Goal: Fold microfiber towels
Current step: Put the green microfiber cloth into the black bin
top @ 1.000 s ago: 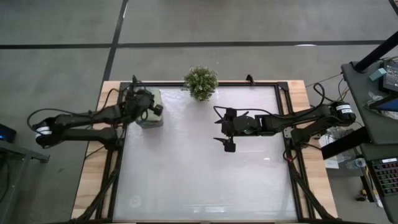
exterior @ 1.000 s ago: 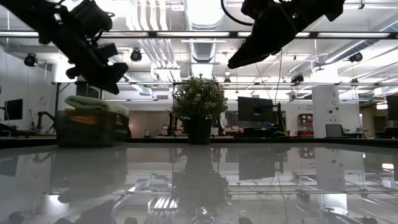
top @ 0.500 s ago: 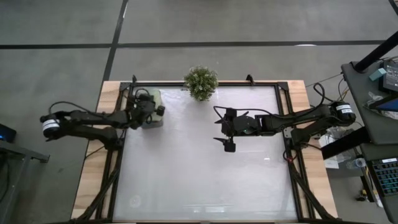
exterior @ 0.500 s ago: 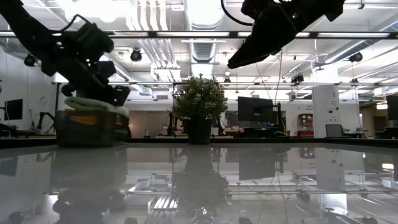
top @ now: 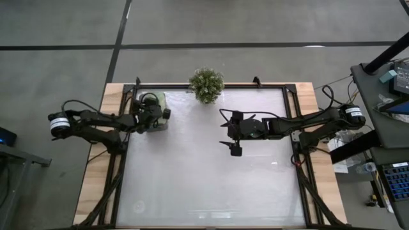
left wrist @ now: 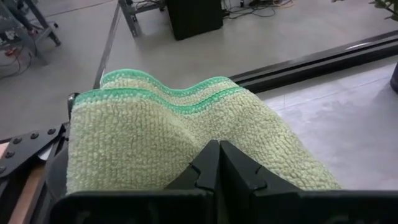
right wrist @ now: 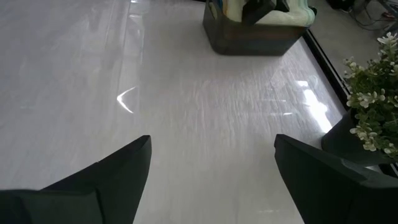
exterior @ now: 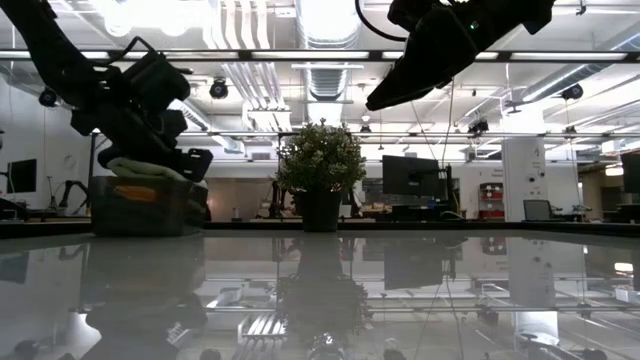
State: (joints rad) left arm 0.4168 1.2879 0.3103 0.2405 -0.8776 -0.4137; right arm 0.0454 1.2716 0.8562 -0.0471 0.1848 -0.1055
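Bare tabletop beside towel-filled tray

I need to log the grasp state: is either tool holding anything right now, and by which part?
Nothing is clearly held. The left tool is shut, pressing on the top green towel; the right tool hangs open, empty.

The top towel is pale sage-green terry with a brighter green stitched edge. It lies in a dark grey tray, through whose side an orange patch shows in the low view. The counter is glossy white inside a black frame with pale wood borders. The plant is green with whitish flecks, in a dark pot. Both arms are black.
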